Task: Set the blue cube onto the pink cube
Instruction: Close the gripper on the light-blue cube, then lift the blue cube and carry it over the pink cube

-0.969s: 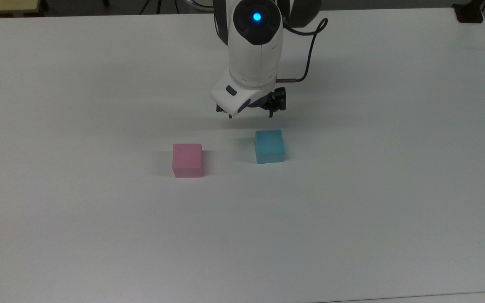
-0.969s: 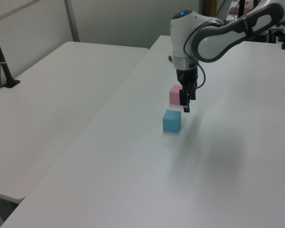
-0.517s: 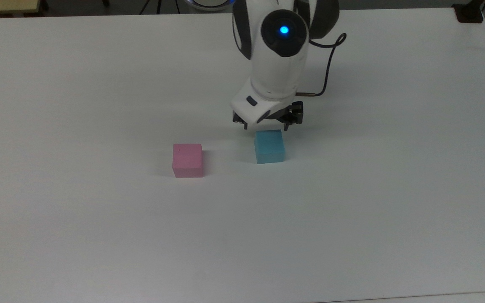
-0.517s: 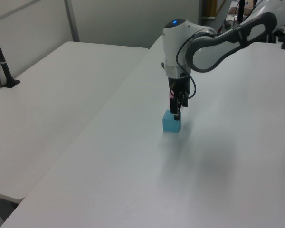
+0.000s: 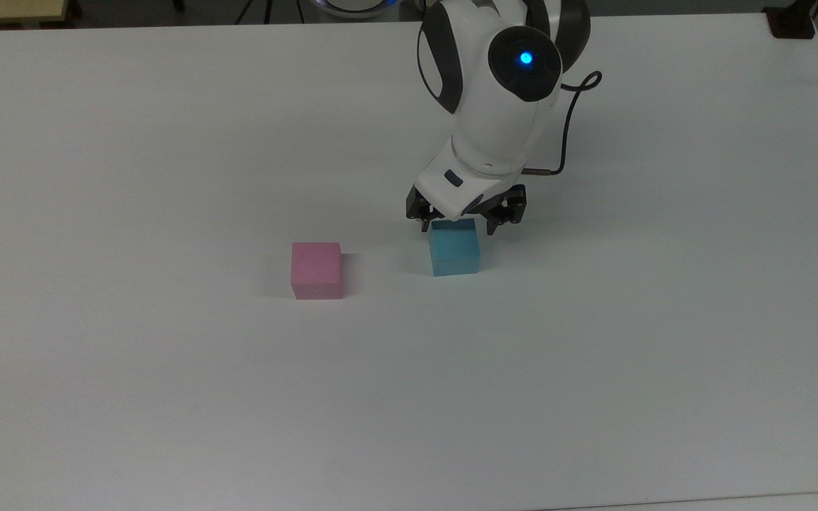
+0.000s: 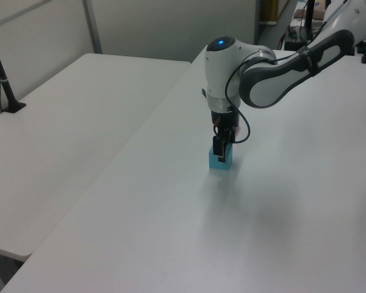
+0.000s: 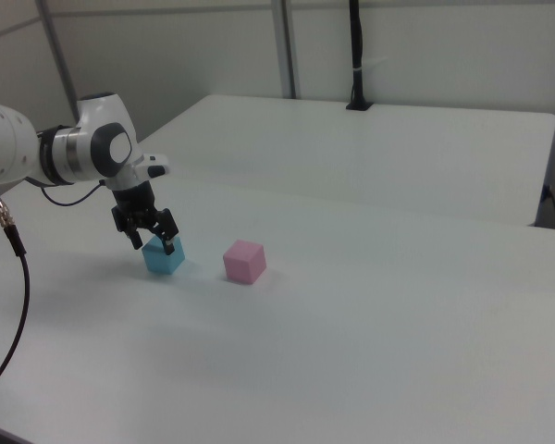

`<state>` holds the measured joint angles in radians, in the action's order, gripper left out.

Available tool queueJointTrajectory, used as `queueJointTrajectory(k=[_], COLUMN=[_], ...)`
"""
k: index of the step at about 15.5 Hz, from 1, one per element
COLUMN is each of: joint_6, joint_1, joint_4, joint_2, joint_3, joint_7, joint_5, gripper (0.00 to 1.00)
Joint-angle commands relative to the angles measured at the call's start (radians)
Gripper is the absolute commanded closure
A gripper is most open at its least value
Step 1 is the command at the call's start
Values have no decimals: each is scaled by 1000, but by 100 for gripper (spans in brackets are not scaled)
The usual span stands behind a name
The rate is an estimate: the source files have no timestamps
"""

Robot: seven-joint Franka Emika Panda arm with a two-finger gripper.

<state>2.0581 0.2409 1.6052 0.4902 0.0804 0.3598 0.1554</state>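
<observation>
Black fingers of the gripper (image 5: 457, 228) stand spread apart, one at each side of the blue cube (image 5: 456, 252), with the cube's far top edge between them in the top view. In the right view the gripper (image 7: 154, 246) also straddles the top of the blue cube (image 7: 164, 258), and the fingers are not pressed on its faces, so the jaws are open and hold nothing. In the left view the gripper (image 6: 219, 159) hangs in front of the blue cube (image 6: 221, 160) and hides a part of it. This cube sits on the white table (image 5: 167, 390). The pink cube (image 5: 317, 270) rests on the same table, apart from the blue one, toward the top view's left. In the right view the pink cube (image 7: 244, 262) is at the right of the blue cube. A white arm (image 5: 494, 106) with a blue light rises from the gripper.
</observation>
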Motion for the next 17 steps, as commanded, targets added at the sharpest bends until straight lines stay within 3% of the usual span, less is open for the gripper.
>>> queueJointTrajectory(k=[1, 4, 5, 6, 9, 13, 17], joint_6=[20, 43, 72, 85, 83, 54, 25], joint_1=[8, 8, 5, 5, 2, -66, -129], joint_4=[-13, -13, -13, -14, -16, -25, -25], joint_2=[13, 31, 37, 48, 24, -83, -128], joint_3=[-2, -2, -2, -2, -2, -1, -2], joint_7=[21, 22, 31, 59, 44, -45, -127], joint_5=[41, 42, 42, 42, 46, 35, 46], gripper=[1, 32, 35, 43, 44, 45, 45])
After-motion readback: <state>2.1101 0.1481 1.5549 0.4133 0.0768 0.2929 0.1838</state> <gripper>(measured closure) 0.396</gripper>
